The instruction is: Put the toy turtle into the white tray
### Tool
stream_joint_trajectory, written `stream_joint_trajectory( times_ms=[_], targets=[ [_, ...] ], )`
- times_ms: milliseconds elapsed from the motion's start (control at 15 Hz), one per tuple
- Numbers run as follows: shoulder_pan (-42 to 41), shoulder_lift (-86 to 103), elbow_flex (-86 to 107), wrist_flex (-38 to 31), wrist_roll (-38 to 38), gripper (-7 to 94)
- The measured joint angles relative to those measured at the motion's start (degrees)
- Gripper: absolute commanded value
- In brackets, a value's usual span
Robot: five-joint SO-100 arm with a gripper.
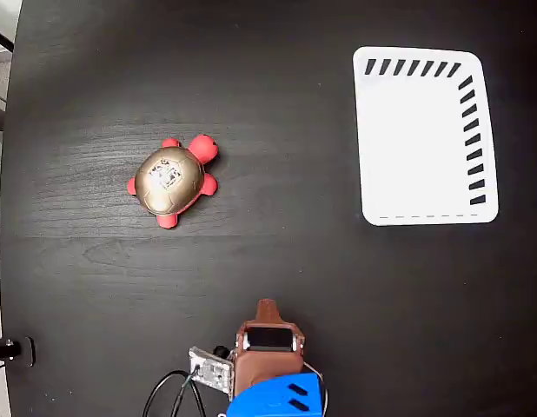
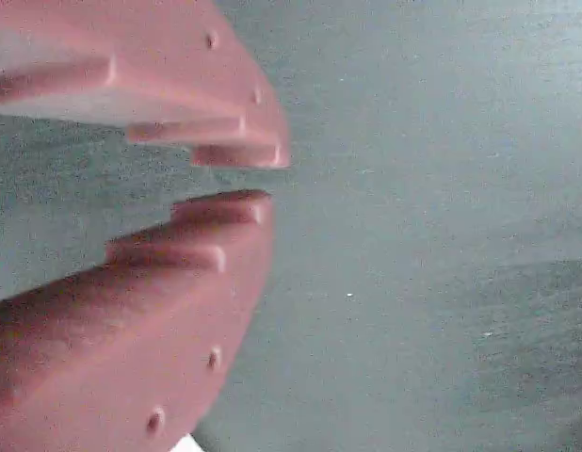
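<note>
In the fixed view, the toy turtle (image 1: 172, 181) sits on the black tabletop (image 1: 277, 261) in the left half of the picture, a little above the middle. Its shiny golden-bronze shell carries a pale patch on top, its red-pink head points toward the upper right, and its feet stick out around the shell's edge. Nothing touches it.

The white tray (image 1: 422, 139) lies flat on the tabletop in the upper right, well apart from the turtle. Black diagonal slot stripes run along its top edge and down its right edge, and a thin dashed line marks its bottom edge. The tray's flat surface is bare.

The arm (image 1: 268, 365) is at the bottom centre of the fixed view, with a brown-red upper part, a blue part beneath it, a small circuit board on its left and black cables trailing to the lower left. The gripper (image 1: 267, 307) points up the picture, well short of both the turtle and the tray.

In the wrist view the gripper (image 2: 244, 181) fills the left side with two reddish stepped fingers (image 2: 159, 311). Their tips stand nearly together, with only a thin gap between them, and they hold nothing. Behind them only the dark grained tabletop (image 2: 432, 188) shows.
</note>
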Motion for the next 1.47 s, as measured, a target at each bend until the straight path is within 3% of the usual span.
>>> stream_joint_trajectory(
  times_ms=[200, 533, 867, 1067, 1333, 1467],
  targets=[
    [-1.93, -2.64, -0.18, -2.46, -0.7, 0],
    [-5.19, -30.23, -6.15, -16.0, -3.96, 0],
    [-10.11, -56.51, -26.28, -16.0, -15.47, 0],
    [-11.95, -69.17, -37.44, -14.59, -18.81, 8],
    [-11.25, -89.3, -58.01, -8.96, -24.61, 38],
    [-10.37, -100.02, -67.24, -7.82, -26.46, 44]
  ],
)
